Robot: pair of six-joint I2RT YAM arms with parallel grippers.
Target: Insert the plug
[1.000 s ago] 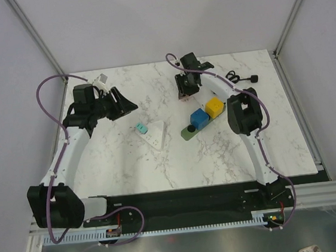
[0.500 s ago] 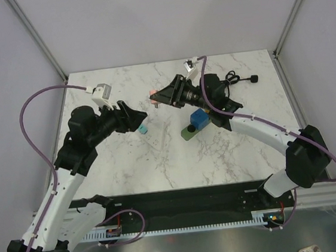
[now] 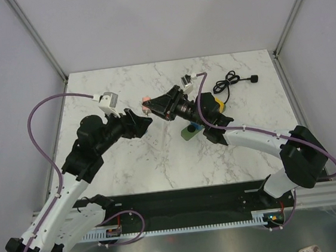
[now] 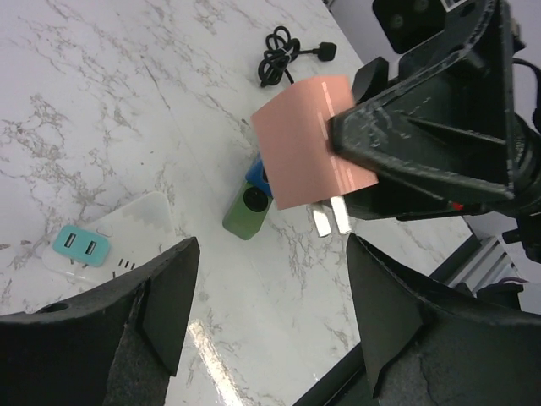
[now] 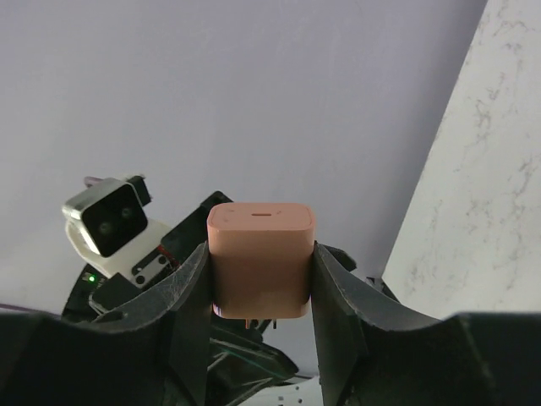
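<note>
The plug (image 5: 260, 258) is a salmon-pink cube adapter with two metal prongs (image 4: 330, 216). My right gripper (image 5: 260, 275) is shut on it, pinching its two sides and holding it in the air above the table. In the top view the plug (image 3: 145, 99) hangs just in front of my left gripper (image 3: 143, 121). My left gripper (image 4: 272, 254) is open and empty, and the plug (image 4: 308, 139) floats just beyond its fingertips. A white power strip (image 4: 135, 222) with a teal adapter (image 4: 81, 245) lies on the marble below; the left arm hides it in the top view.
A green block (image 3: 188, 133) and a yellow block (image 3: 217, 104) sit under the right arm, with a blue block (image 4: 256, 175) behind the green one. A coiled black cable (image 3: 232, 83) lies at the back right.
The right arm has carried the plug from the back of the table leftward toward the left gripper. The left arm has swung in toward the centre over the power strip, and its jaws have widened.
</note>
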